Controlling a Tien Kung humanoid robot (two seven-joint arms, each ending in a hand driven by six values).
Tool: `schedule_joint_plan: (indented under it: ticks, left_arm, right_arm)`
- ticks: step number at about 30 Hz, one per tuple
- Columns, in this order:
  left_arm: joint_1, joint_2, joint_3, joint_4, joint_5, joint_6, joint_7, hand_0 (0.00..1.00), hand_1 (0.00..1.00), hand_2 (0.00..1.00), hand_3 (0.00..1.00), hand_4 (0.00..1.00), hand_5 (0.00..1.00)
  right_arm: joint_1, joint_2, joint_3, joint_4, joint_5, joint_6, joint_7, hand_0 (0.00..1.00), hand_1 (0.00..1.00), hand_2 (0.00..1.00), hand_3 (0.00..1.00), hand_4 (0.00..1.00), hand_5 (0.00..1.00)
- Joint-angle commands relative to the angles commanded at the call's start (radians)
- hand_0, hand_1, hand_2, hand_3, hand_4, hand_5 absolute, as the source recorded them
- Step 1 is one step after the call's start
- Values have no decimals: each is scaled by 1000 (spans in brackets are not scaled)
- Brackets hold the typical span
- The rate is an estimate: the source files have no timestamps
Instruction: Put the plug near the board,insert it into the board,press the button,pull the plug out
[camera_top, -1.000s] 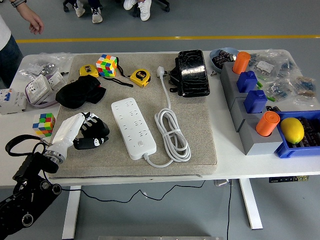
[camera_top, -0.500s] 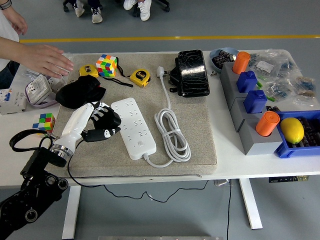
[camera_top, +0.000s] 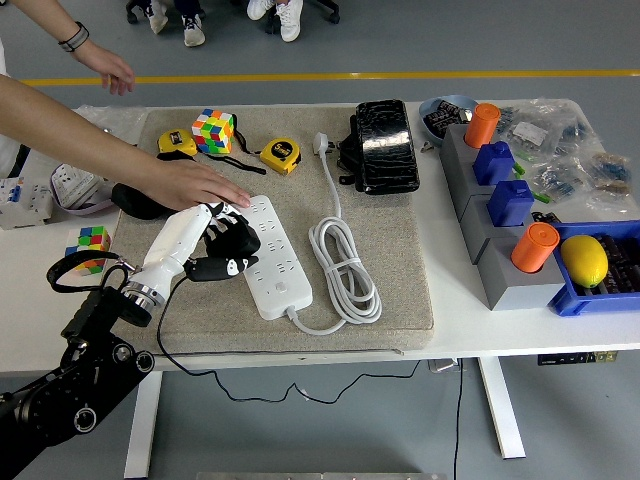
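Observation:
The white power strip (camera_top: 272, 258) lies lengthwise on the grey mat (camera_top: 400, 250). Its white cable (camera_top: 346, 268) is coiled on its right and runs up to the white plug (camera_top: 321, 143), which lies loose near the mat's far edge. My left hand (camera_top: 226, 246) reaches in from the lower left, and its black fingers (camera_top: 238, 240) are spread loosely over the strip's left edge, holding nothing. A person's hand (camera_top: 197, 184) rests flat just above mine, fingertips at the strip's far left corner.
A black pouch (camera_top: 383, 145), two yellow tape measures (camera_top: 280, 155) and a colour cube (camera_top: 213, 130) line the mat's far edge. A second cube (camera_top: 92, 244) sits left of the mat. Grey blocks with orange and blue pieces (camera_top: 500, 195) and a lemon (camera_top: 584, 260) stand on the right.
My left hand has moved right and forward from the mat's left part onto the strip's left edge. The person's arm has reached in from the left to the strip's far corner.

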Motion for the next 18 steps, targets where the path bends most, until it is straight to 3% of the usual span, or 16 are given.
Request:
schedule_joint_plan:
  ticks: [6, 18]
  left_arm:
    - [-16, -11, 11, 42, 15, 1, 0, 266, 353, 397, 544, 779, 2]
    - [-21, -7, 13, 79, 28, 3, -2, 271, 357, 402, 545, 779, 2]
  right_arm:
    - [1, -2, 6, 0, -8, 2, 2, 499, 598, 561, 509, 845, 389]
    - [-1, -1, 12, 0, -12, 1, 2, 498, 597, 560, 508, 844, 388]
